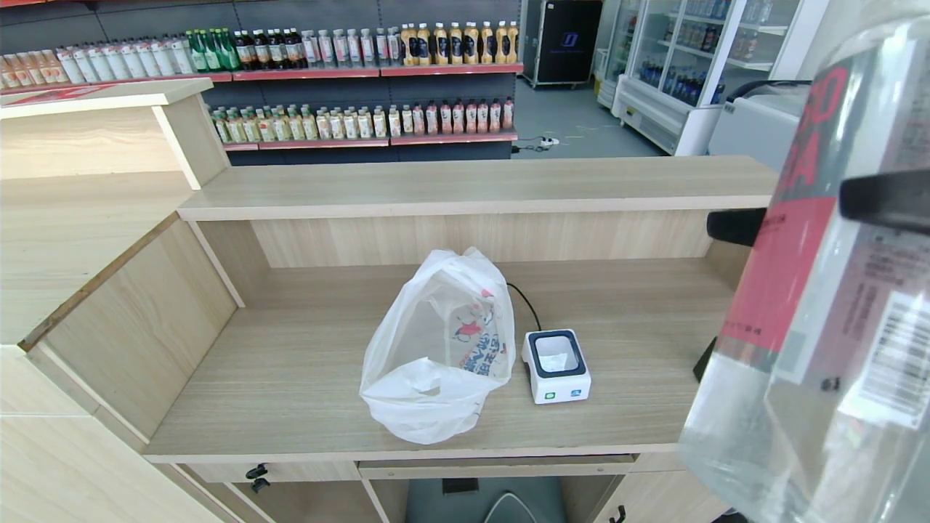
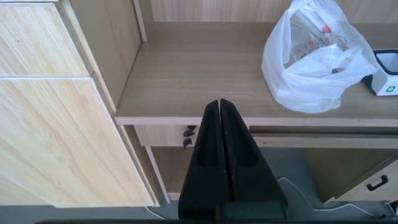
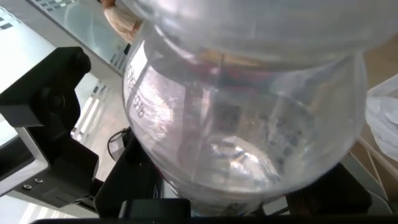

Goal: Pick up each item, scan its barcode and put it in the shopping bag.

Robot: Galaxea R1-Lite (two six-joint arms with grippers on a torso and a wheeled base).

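On the pale wooden counter (image 1: pixel 305 378), backed by a raised ledge (image 1: pixel 472 185), stand a shopping bag and a scanner. Beyond the ledge run store shelves (image 1: pixel 327 73) lined with drinks, and glass-door coolers (image 1: pixel 683 65) stand off to the right.

Up close on the right, a big clear bottle (image 1: pixel 821 305) with a red label is held in the air, tilted. It blocks the right end of the counter, and the picture's edge cuts off its top, base and far side. The right pincer (image 1: pixel 799 211) is pinching it: one black finger crosses its front and the other pokes out from behind. A barcode (image 1: pixel 897 349) on a white panel faces this way. From the right wrist, the bottle's rounded underside (image 3: pixel 249 124) hides nearly everything past it.

The shopping bag (image 1: pixel 436 349), thin whitish plastic with red and blue print, slumps at mid-counter with its mouth hanging open. I cannot tell what, if anything, lies inside. Just to its right sits the scanner (image 1: pixel 556 367), a small white box with a dark-framed window facing up; whether bag and scanner touch is unclear. A black cable (image 1: pixel 524 301) runs back from the scanner, its start hidden behind the bag.

The left pincer (image 2: pixel 219 109) is held high before the counter's front edge, left of the bag, fingers pressed together. Small black handles (image 1: pixel 256 476) show under the counter edge.
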